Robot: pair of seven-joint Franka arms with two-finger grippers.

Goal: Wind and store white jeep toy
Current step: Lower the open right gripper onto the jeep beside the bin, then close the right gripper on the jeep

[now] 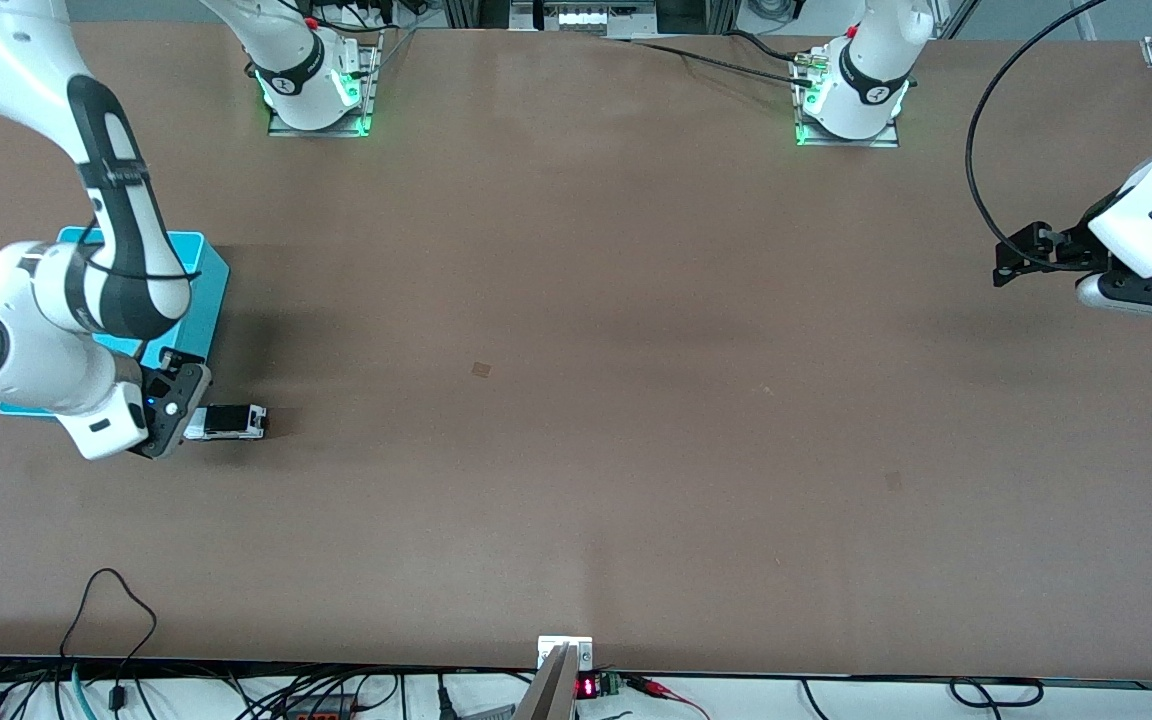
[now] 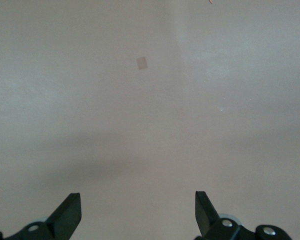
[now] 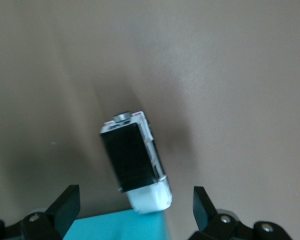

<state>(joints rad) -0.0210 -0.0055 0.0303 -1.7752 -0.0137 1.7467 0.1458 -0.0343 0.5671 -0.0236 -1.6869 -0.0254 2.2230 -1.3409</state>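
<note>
- The jeep sits on the table, just beside the bin, at the right arm's end and nearer to the front camera than the bin.
- Taking the jeep as clock centre in the front view, the bin's near corner lies at about 11 o'clock and the right gripper at about 9 o'clock, still well above the toy.
- The right gripper's fingers stand wide apart and hold nothing; in the right wrist view the jeep shows between them but ahead of the tips, black roof up.
- The left gripper waits over bare table at the left arm's end, well apart from the toy; its fingers are spread too, with nothing between them.
- Step in hand, as I judge it: the first grasp, before any winding.
- To do it well, centre the jeep between the fingers, then come down so the pads meet its long flat sides, not the shiny trim or the wheels.
- The toy lies slightly askew to the fingers, so a small wrist turn should square the grip.
- Risk: the bin's edge is under the gripper; a finger could catch it, or nudge the toy away.
- The bin is mostly hidden by the right arm; what is in it I cannot tell.
</note>
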